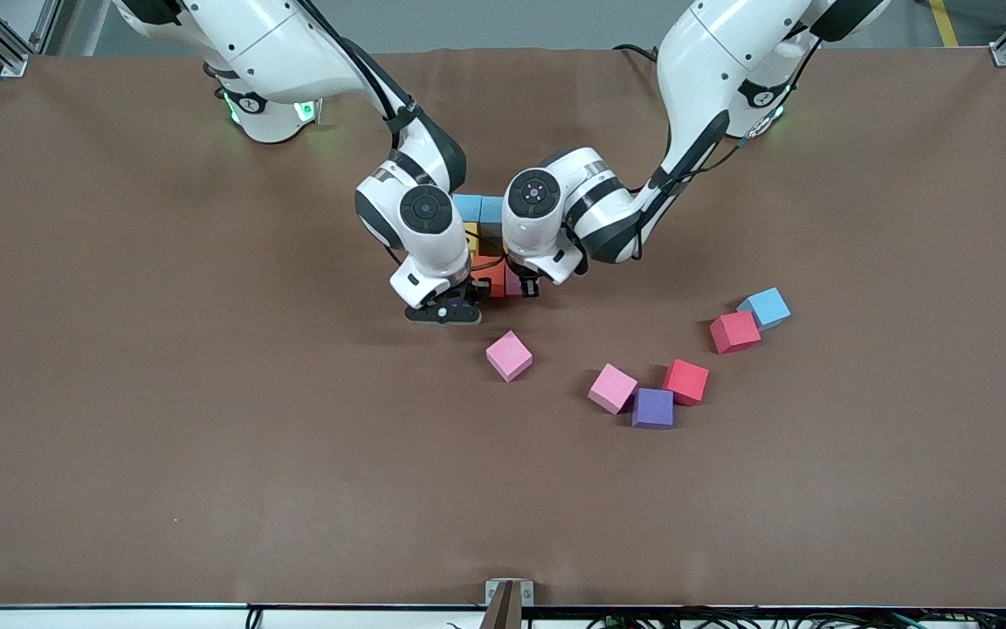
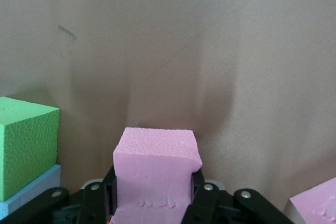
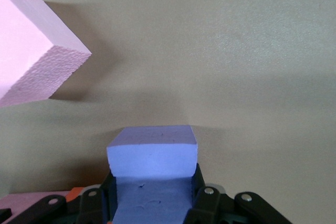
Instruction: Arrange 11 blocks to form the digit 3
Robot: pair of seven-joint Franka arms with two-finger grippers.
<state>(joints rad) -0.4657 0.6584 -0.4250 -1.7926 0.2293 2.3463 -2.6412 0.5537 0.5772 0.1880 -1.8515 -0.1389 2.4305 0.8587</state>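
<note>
My left gripper [image 1: 525, 286] [image 2: 155, 182] is shut on a pink block [image 2: 155, 166], low beside the orange block [image 1: 490, 273] of the partly built figure. A green block [image 2: 26, 145] shows next to it in the left wrist view. My right gripper [image 1: 449, 311] [image 3: 152, 182] is shut on a purple block [image 3: 152, 156], just at the figure's nearer end. Both arms hide most of the figure; two light blue blocks [image 1: 478, 208] and a yellow one [image 1: 471, 234] show between them. A loose pink block [image 1: 508, 355] [image 3: 31, 56] lies nearer the camera than the right gripper.
Toward the left arm's end lie a pink block [image 1: 612, 388], a purple block [image 1: 652, 407] and a red cube [image 1: 686, 381] in a cluster. Another red cube [image 1: 734, 332] touches a light blue block [image 1: 765, 307]. The brown table [image 1: 206, 393] is bare elsewhere.
</note>
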